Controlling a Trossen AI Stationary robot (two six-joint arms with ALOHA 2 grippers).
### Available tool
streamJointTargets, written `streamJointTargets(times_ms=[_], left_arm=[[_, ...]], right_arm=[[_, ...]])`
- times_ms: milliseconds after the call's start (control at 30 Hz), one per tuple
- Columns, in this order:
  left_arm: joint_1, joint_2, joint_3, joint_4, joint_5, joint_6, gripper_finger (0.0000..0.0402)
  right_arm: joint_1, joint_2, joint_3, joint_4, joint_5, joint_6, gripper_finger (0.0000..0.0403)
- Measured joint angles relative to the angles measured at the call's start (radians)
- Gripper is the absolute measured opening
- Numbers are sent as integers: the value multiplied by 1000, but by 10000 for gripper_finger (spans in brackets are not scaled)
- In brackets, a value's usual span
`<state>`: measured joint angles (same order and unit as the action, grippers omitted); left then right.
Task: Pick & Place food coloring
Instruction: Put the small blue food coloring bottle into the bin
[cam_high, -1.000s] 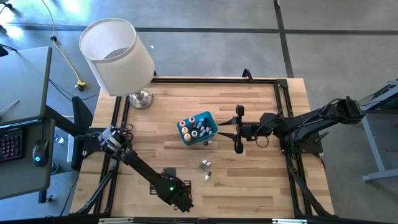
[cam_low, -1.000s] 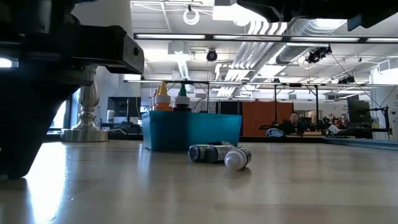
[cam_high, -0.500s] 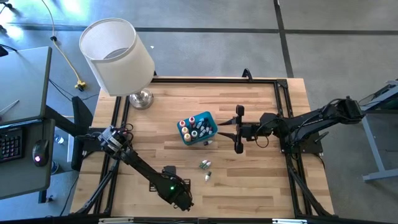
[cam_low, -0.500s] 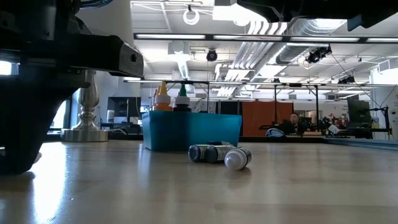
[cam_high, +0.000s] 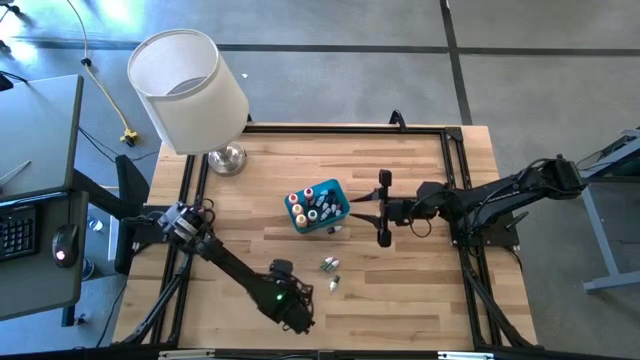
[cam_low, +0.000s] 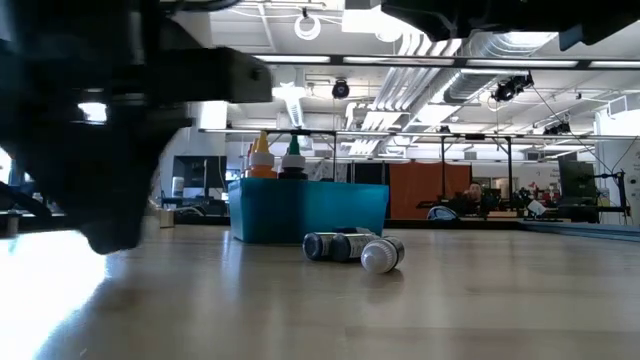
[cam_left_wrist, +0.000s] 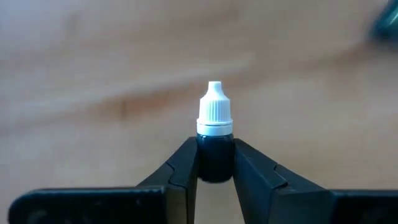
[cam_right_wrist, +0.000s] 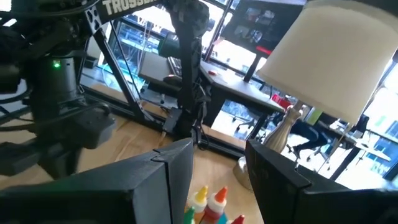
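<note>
1. The left gripper (cam_left_wrist: 216, 163) is clamped on a small dark plastic dropper bottle with a white ribbed cap (cam_left_wrist: 215, 134); its two dark fingers press the bottle's body from both sides, cap pointing away from the wrist.
2. In the high view this gripper (cam_high: 290, 296) sits near the table's front edge, well apart from the teal-blue rectangular plastic bin (cam_high: 334, 190) at mid-table.
3. The bin already holds several upright little bottles with white, orange and green caps (cam_high: 312, 207), so much of the task looks done.
4. Three small bottles lying on their sides (cam_high: 331, 273) remain on the light wooden table (cam_high: 420, 290), between the left gripper and the bin; with the held one, four appear left to place.
5. The right gripper (cam_high: 352, 211) hangs just beside the bin, on the side away from the lamp with the white cylindrical shade (cam_high: 188, 90), its fingers apart and empty.
6. Judging the route, bare wood lies between the held bottle and the bin, but the lying bottles sit close to that line, and the right gripper crowds one side of the bin.
</note>
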<state>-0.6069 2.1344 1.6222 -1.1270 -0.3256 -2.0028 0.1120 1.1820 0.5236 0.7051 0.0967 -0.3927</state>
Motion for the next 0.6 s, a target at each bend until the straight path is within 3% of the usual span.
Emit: streamJointTargets(times_ms=[167,333,600], left_arm=[[80,-17,30,0,-160,200,76],[185,-16,142,15,-271,527,75],[344,-16,273,38,-318,949,75]], right_arm=[[0,0,1,-80,0,11,142],[0,0,1,-240,0,28,142],[0,0,1,-476,6,154,142]])
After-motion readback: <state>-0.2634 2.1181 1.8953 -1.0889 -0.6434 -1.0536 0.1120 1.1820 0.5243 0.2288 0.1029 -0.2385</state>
